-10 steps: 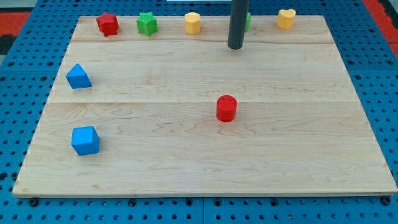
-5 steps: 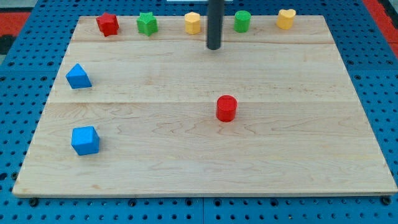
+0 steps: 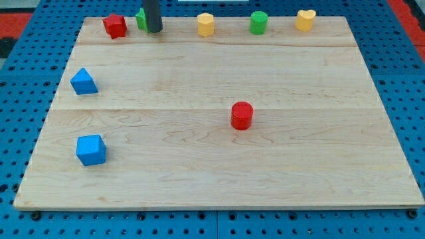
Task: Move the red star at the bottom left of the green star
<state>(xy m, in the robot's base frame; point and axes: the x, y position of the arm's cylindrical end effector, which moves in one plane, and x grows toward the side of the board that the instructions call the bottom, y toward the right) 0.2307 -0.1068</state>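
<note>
The red star (image 3: 115,26) sits at the top left of the wooden board (image 3: 219,172). The green star (image 3: 141,19) is just to its right, mostly hidden behind my dark rod. My tip (image 3: 154,30) stands in front of the green star, a short way right of the red star and apart from it.
Along the top edge are a yellow hexagon-like block (image 3: 206,24), a green cylinder (image 3: 258,22) and a yellow heart (image 3: 305,20). A red cylinder (image 3: 242,115) stands right of centre. A blue triangle (image 3: 84,81) and a blue cube (image 3: 91,149) sit at the left.
My rod has moved left along the top of the board, from beside the green cylinder to in front of the green star. The green star has moved a little left and back; no other block has moved.
</note>
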